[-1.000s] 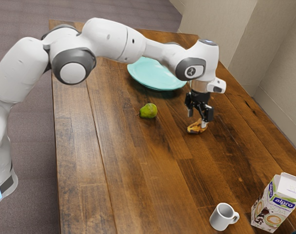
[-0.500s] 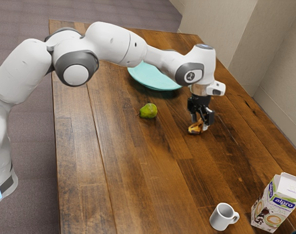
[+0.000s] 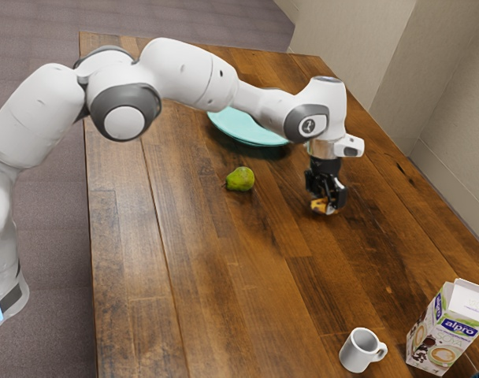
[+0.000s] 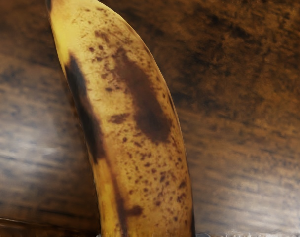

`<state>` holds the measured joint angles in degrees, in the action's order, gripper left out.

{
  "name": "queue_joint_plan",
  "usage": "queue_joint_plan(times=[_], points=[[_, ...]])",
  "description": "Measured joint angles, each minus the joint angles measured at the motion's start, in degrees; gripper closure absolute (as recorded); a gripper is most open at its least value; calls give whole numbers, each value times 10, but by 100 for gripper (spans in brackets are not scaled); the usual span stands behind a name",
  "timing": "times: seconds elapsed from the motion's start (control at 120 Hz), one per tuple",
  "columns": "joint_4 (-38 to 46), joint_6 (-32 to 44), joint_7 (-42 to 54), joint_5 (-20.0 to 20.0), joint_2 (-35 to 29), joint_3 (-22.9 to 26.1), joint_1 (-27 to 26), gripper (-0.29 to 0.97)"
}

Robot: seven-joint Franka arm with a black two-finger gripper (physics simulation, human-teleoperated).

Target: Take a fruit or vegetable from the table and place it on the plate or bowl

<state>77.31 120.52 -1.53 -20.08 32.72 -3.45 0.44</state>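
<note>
Straddling the banana (image 3: 323, 206), the jaws stand low over the desk (image 3: 184, 276), spread apart with one dark finger at either side of the fruit. No pinch on it shows, so they read as released. The banana lies flat on the wood directly under the hand, at about 4 o'clock from the plate (image 3: 251, 127) and well off it. In the wrist view the banana (image 4: 130, 128) runs lengthwise beneath the hand, yellow with brown freckles and two large dark bruises, against the grained desk (image 4: 248, 123).

A second ago the hand hung higher, with the banana showing clear below the fingertips. It has since come straight down, and the jaws now cover most of the fruit. Their spread looks unchanged. The banana has moved slightly to the right, and nothing else on the desk has shifted.

Counted from the exterior view's left to its right:
- One white arm (image 3: 184, 75).
- One green pear (image 3: 239, 179), at roughly 9 o'clock from the banana and apart from it.
- One teal plate, partly behind the forearm.
- One banana.
- One white mug (image 3: 362, 349), upright, near 5 o'clock from the banana.
- One milk carton (image 3: 448, 327), just beside the mug at its 3 o'clock.
</note>
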Motion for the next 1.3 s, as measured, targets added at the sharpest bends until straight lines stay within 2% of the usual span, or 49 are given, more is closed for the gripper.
queue_joint_plan(times=[0.1, 0.175, 0.258, 0.317, 0.433, 0.542, 0.875, 1.017, 1.175, 1.3], points=[[2, 0, -5, 1, -12, -1, -1, 59], [24, 1, -10, 2, -41, -2, 3, 57], [83, 1, -18, 5, -108, -6, 10, 61], [118, 1, -27, 18, -160, -9, 14, 58], [151, 1, -42, 38, -209, -21, 37, 57], [187, 0, -54, 49, -250, -25, 85, 56], [203, -2, -78, 65, -269, -33, 177, 62], [201, -2, -78, 65, -261, -40, 198, 58], [192, 0, -71, 63, -246, -51, 205, 60], [188, 0, -57, 57, -248, -62, 207, 27]])
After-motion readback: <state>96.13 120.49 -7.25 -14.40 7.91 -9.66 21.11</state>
